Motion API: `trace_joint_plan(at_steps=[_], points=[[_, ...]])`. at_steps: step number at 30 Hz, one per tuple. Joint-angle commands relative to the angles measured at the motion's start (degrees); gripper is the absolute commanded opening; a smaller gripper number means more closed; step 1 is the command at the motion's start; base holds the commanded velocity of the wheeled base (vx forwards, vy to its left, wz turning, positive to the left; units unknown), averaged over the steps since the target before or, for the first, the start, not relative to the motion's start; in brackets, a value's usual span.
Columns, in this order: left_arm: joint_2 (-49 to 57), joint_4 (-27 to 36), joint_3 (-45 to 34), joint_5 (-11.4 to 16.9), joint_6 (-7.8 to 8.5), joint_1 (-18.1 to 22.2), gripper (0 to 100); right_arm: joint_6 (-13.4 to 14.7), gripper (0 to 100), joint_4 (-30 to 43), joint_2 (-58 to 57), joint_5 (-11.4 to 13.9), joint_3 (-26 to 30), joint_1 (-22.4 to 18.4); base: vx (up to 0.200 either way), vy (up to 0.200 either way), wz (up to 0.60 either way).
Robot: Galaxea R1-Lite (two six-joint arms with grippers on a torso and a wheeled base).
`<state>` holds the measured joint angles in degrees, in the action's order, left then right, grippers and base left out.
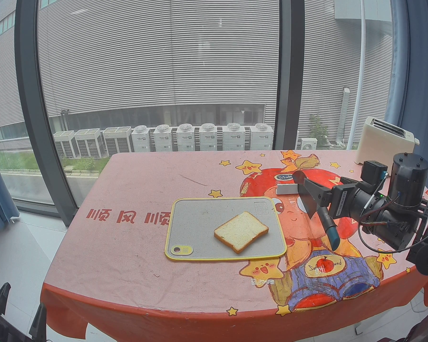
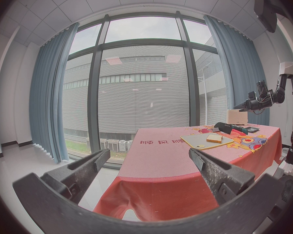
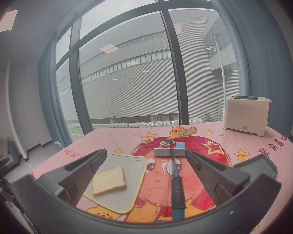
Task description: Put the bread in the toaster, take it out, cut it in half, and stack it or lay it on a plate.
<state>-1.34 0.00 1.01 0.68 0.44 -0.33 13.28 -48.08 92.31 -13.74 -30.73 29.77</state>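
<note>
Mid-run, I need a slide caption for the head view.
Square slice of white bread on the yellow-rimmed grey cutting board; open right gripper above the black-and-teal-handled knife, cream toaster behind.

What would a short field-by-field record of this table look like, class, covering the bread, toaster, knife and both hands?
Bread: one uncut slice, flat on the cutting board
Toaster: far right corner of the table
Knife: right of the board, blade on a grey rest
Right hand: open, above the knife
Left hand: open, beyond the table's left end
</note>
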Motion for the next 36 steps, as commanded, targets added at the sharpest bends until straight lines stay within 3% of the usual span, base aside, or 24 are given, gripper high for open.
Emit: trace_joint_plan(at_steps=[1, 9, 17, 22, 36], points=[[-0.1, 0.0, -0.9, 0.0, 0.0, 0.0, 100, 0.2, 100, 1.1, 1.0, -0.1, -0.1, -2.0, 0.0, 0.0, 0.0], [-0.1, 0.0, -0.9, 0.0, 0.0, 0.0, 100, 0.3, 100, 2.1, 1.0, 1.1, 0.2, -5.7, 0.0, 0.0, 0.0], [-0.1, 0.0, -0.9, 0.0, 0.0, 0.0, 100, 0.4, 100, 2.1, 4.4, 1.3, 1.3, -6.0, 0.0, 0.0, 0.0], [0.0, 0.0, -0.9, 0.0, 0.0, 0.0, 100, 0.4, 100, 1.9, 6.7, 2.9, 2.3, -6.1, 0.0, 0.0, 0.0], [-0.1, 0.0, -0.9, 0.0, 0.0, 0.0, 100, 0.3, 100, 1.8, 9.8, 3.0, 2.9, -7.2, 0.0, 0.0, 0.0]])
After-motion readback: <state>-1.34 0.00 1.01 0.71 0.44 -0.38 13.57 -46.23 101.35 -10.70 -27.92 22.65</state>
